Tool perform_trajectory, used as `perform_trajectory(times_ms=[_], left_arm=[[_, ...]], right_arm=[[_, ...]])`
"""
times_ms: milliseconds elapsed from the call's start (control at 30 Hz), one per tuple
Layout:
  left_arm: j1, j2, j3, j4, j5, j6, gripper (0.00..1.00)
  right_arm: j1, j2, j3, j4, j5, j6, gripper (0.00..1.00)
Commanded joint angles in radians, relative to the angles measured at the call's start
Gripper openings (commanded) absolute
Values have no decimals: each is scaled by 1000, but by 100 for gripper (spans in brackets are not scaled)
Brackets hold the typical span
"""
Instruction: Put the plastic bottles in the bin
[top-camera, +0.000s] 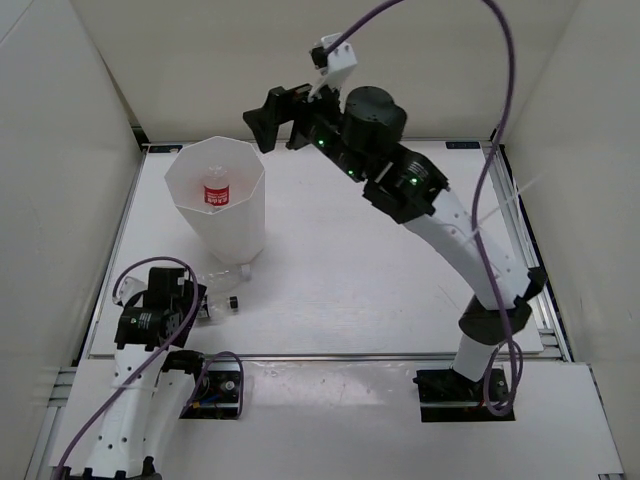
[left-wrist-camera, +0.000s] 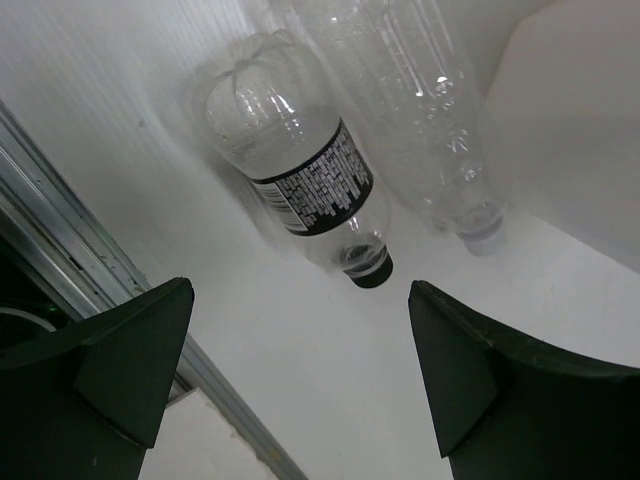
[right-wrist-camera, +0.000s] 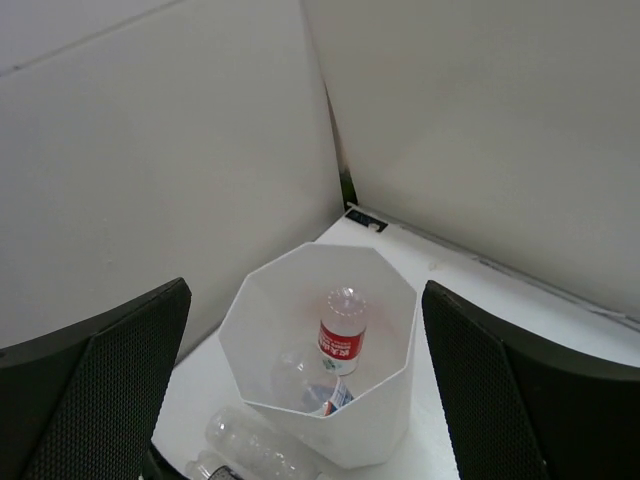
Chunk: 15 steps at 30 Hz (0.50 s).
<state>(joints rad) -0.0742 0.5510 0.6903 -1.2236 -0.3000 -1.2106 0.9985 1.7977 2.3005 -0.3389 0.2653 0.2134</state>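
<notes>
The white faceted bin (top-camera: 250, 215) stands at the table's left. Inside it are a red-labelled bottle (top-camera: 216, 192) and, seen in the right wrist view, a blue-white labelled bottle (right-wrist-camera: 318, 392) beside the red-labelled one (right-wrist-camera: 341, 336). Two bottles lie on the table just in front of the bin: a black-capped bottle (left-wrist-camera: 300, 180) and a clear unlabelled bottle (left-wrist-camera: 420, 120). My left gripper (left-wrist-camera: 300, 370) is open and empty, just short of the black cap (top-camera: 232, 301). My right gripper (right-wrist-camera: 305, 290) is open and empty, high up to the right of the bin (right-wrist-camera: 400, 310).
An aluminium rail (left-wrist-camera: 60, 230) runs along the table's front edge close to my left gripper (top-camera: 203, 302). White enclosure walls stand at the left, the back and the right. The bin's wall (left-wrist-camera: 570, 130) rises right beside the clear bottle.
</notes>
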Motion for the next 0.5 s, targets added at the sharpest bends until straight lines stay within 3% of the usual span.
perform_trajectory(times_ms=[0, 233, 467], left_arm=[[-3, 19, -66, 114, -22, -134, 100], [-3, 115, -185, 343, -87, -138, 100], [92, 210, -296, 397, 10, -116, 99]], right_arm=[[17, -47, -36, -61, 54, -63, 100], [26, -161, -104, -132, 72, -117, 100], [26, -216, -150, -176, 126, -163, 100]])
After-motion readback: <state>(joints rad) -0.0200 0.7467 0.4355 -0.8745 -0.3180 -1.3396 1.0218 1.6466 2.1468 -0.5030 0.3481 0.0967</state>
